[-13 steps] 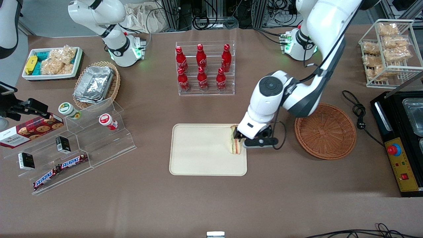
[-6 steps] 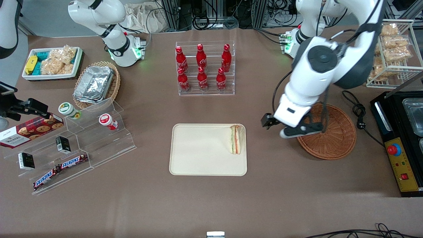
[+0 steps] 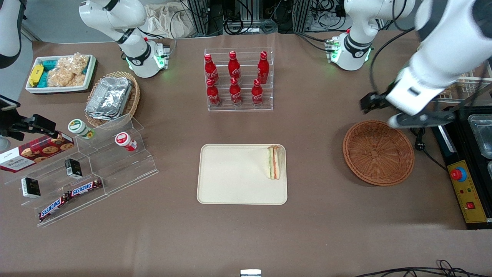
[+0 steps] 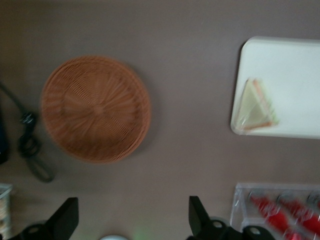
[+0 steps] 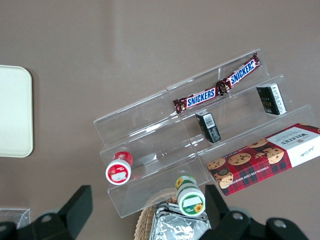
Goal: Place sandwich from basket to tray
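The sandwich, a white wedge with orange, red and green layers, lies on the cream tray at the tray's end toward the working arm. It also shows on the tray in the left wrist view. The reddish-brown wicker basket is empty and stands on the table beside the tray; it also shows in the left wrist view. My left gripper is open and empty, high above the table, farther from the front camera than the basket. Its fingers are spread wide.
A clear rack of red cola bottles stands farther from the front camera than the tray. A black machine and a cable lie beside the basket. A clear stepped stand with snacks is toward the parked arm's end.
My left gripper let go of the sandwich on the tray, then rose and moved away past the basket toward the working arm's end. The sandwich stays on the tray.
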You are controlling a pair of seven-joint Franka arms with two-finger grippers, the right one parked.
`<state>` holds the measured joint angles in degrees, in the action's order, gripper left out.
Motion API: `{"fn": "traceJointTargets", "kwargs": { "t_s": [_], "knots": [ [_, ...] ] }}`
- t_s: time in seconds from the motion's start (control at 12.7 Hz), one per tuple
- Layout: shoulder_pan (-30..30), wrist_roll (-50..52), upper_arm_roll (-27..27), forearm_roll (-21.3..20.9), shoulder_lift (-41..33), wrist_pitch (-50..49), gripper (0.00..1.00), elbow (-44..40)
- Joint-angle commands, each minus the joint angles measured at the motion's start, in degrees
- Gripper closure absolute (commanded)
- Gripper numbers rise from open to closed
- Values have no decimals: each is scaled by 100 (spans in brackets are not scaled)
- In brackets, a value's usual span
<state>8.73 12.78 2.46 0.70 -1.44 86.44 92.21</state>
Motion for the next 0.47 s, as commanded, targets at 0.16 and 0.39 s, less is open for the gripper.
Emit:
{"fn": "traceJointTargets", "kwargs": {
  "t_s": [0.16, 0.39],
  "knots": [
    [-872, -830, 52, 97, -533, -418, 1, 228],
    [-873, -786, 123, 71, -357, -426, 1, -36]
  ]
}}
